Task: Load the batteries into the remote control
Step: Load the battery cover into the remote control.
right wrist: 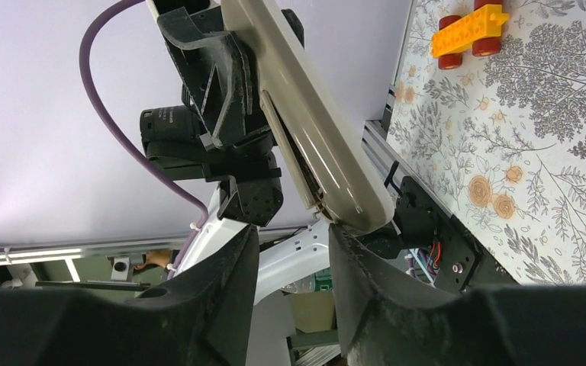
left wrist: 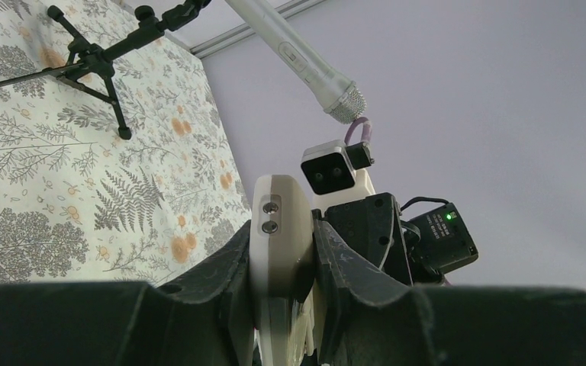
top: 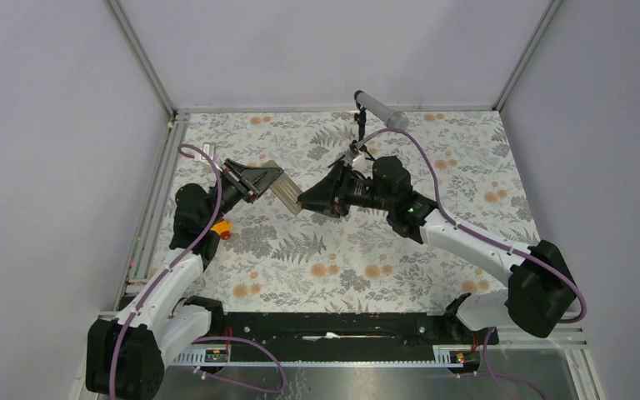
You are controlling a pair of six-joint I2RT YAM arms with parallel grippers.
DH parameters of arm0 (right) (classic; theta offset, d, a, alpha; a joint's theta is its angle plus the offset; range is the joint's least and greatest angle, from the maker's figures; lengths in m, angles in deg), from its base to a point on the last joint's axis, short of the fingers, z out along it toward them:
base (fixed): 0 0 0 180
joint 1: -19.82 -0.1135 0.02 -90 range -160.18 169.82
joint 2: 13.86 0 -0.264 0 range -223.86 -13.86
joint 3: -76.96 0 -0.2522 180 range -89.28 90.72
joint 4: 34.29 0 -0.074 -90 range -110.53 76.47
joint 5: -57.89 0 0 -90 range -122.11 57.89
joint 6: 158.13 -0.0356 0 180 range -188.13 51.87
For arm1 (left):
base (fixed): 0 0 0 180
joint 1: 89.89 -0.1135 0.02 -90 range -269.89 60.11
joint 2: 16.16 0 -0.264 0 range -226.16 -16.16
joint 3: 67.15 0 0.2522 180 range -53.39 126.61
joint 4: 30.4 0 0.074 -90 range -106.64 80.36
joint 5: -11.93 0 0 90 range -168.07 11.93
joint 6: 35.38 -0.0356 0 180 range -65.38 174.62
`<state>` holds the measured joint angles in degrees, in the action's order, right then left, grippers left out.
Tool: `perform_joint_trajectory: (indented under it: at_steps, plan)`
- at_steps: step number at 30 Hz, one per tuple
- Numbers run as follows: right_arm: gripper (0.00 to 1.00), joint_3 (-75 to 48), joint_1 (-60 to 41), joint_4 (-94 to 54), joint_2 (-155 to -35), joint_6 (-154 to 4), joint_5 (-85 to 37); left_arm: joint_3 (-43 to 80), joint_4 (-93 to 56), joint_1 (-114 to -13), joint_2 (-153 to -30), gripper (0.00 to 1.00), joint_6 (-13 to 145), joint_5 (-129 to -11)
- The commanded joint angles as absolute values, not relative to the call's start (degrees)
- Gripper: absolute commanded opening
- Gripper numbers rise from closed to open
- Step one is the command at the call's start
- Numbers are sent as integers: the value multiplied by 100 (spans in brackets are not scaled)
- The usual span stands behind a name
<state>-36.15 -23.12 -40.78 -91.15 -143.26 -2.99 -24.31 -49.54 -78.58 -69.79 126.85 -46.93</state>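
An orange toy car (top: 221,227) lies on the flower-patterned desk (top: 383,267), left of the remote control (top: 281,191) and nearer to the arm bases. Just left of the remote, the left fingers (left wrist: 214,274) are clenched on its two sides and hold it in the air above the desk, slanted, with one end toward the opposite arm. That end shows two small round spots, one above the other. On its right, the right fingers (right wrist: 214,290) stand parted. The gap between them is bare, and the remote's lower end rests against the tip of one finger. The beige back of the remote faces this arm's camera, with a long seam running along it. Farther right of the remote, near the back wall, a grey microphone (top: 377,107) sits tilted on a small black tripod (left wrist: 91,61).
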Motion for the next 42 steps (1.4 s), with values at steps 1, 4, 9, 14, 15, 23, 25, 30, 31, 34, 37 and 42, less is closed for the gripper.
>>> perform_joint_trajectory:
  at_steps: [1,4,9,14,15,23,25,30,31,34,37,42]
  plan:
    - [43,-3494,-2308,-4593,-9371,-14482,-117,-2476,-5404,-7812,-6877,0,12661,-4633]
    - [41,-3452,-2311,-4581,-9498,-14478,-67,-2513,-5418,-7795,-6857,0,12661,-4634]
    - [37,-3460,-2315,-4655,-9612,-14526,-20,-2513,-5424,-7772,-6854,0,12630,-4635]
    - [26,-3452,-2315,-4840,-9642,-14590,-21,-2535,-5340,-7759,-6851,0,12518,-4657]
    - [25,-3452,-2310,-4860,-9605,-14586,-51,-2543,-5281,-7759,-6834,0,12467,-4682]
    - [20,-3575,-2316,-5077,-9447,-14653,-171,-2502,-4716,-7750,-6724,0,11972,-4777]
    - [20,-3587,-2312,-5095,-9439,-14663,-177,-2477,-4570,-7750,-6717,0,11869,-4787]
    - [20,-3574,-2314,-4981,-9442,-14628,-161,-2501,-4481,-7750,-6705,0,11814,-4815]
    - [21,-3561,-2310,-4887,-9448,-14600,-146,-2500,-4502,-7750,-6705,0,11854,-4807]
    - [24,-3528,-2315,-4594,-9487,-14552,-122,-2487,-4594,-7750,-6703,0,12032,-4805]
    - [25,-3517,-2308,-4331,-9524,-14509,-106,-2474,-4723,-7750,-6696,0,12245,-4825]
    - [25,-3507,-2315,-4119,-9468,-14469,-135,-2483,-4937,-7750,-6698,0,12384,-4837]
